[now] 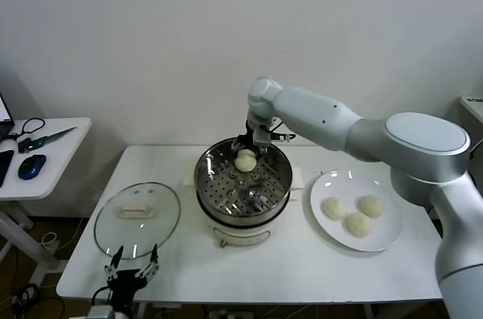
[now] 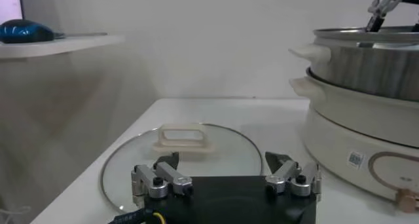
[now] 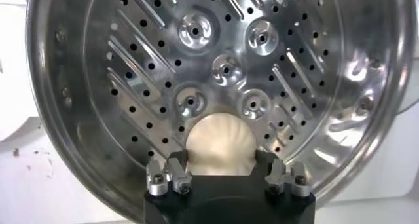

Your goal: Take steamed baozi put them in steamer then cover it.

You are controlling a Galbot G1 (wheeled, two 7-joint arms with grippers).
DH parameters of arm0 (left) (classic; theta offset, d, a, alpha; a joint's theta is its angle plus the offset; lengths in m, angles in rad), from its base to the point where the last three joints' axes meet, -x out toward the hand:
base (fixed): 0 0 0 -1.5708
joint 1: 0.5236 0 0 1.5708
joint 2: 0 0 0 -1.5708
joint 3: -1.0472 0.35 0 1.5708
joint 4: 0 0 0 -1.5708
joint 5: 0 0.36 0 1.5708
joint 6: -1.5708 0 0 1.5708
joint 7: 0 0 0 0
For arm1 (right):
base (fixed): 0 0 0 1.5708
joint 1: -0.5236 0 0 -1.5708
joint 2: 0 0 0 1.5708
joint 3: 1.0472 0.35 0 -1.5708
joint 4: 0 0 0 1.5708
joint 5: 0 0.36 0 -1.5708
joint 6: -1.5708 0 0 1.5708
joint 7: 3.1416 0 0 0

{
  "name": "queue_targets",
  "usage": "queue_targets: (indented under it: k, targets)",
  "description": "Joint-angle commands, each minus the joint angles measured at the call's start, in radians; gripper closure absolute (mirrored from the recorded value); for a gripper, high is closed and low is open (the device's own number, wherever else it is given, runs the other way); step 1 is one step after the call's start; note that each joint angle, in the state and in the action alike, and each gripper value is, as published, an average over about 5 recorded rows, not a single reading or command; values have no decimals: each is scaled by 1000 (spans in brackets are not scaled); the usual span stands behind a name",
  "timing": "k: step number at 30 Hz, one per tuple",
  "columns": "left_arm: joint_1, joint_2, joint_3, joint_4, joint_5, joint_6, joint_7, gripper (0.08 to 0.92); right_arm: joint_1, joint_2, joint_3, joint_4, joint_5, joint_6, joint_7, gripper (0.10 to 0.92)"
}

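- Head view, nearest first: the left gripper [image 1: 133,268] waits at the table's front edge, its jaws spread wide and holding nothing, just short of the cover [image 1: 137,219].
- The cover lies flat on the white table [image 1: 302,266], rim down, left of the steamer [image 1: 243,191]. Its rectangular handle [image 1: 136,211] runs roughly left to right, so a grasp would need jaws set across that long axis.
- Right of the steamer, the white plate [image 1: 355,210] holds three steamed baozi [image 1: 355,213], touching or nearly so, domes up. Being round, they have no long axis that matters to a grasp.
- In the steamer, the fourth bun [image 1: 246,160] sits toward the far wall of the perforated tray [image 1: 253,197].
- The right gripper [image 1: 250,154] reaches over the far rim with a finger on either side of that bun. From the right wrist view the fingers [image 3: 171,173] flank the dough closely; I cannot tell whether they are pressing it or have just let go, probably the latter.
- Step in hand, as I judge it: setting down the first of four buns. None of the other three is in, and the cover is off.
- Next move calls for freeing the bun fully, lifting straight up clear of the steel rim, then swinging right to the plate for another.
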State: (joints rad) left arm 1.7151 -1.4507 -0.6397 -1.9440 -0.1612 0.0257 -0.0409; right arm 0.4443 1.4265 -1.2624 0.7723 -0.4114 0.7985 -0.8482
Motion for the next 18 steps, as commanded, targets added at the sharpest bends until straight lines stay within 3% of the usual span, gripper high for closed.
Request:
queue_targets:
  k: [1,5,12,15,18]
  targets:
    - [-2,0,-2,4,0,2,-2,177,-18,17,12,-42,15,20,18,294]
    - [-4,-2,-2,2,2,5,-2,177,48,-10,-24,11,99,21,4,217]
    - [-1,-6,3,-7,17,10,1,177,370,-136,-252,206,535,-27,-76,203]
    - [-1,-9,6,-10,26,10,2,177,493,-226,-398,293,750,-107,-136,202]
    - [0,-10,7,-13,31,10,3,177,612,-352,-573,396,950,-301,-208,203]
